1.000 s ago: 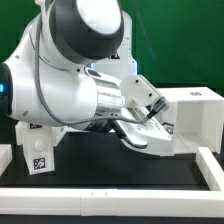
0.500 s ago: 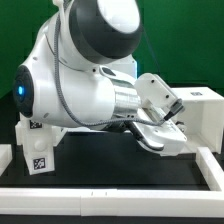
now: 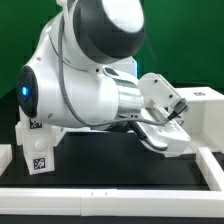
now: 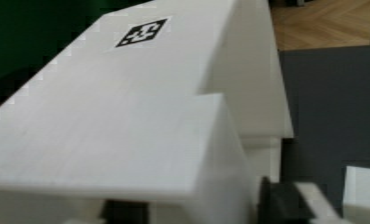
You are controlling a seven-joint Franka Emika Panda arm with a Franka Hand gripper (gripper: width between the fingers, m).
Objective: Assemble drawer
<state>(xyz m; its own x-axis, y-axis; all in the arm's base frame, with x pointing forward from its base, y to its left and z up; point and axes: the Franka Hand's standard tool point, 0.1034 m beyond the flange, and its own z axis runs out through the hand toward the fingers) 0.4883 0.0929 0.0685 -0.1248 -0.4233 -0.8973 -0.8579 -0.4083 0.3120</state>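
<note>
Drawer casing (image 4: 155, 110) — white, boxy, one square tag (image 4: 143, 32).

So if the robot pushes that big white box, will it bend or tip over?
The big white box looks like hard plastic with straight edges, so it probably stays stiff. It is blocky with flat faces, so it would likely slide, not roll or tip. Its smooth sides could be slippery.

A green backdrop (image 3: 20, 30) stands behind the black worktop (image 3: 100, 165); a white rail (image 3: 120, 190) borders its near edge.
</note>
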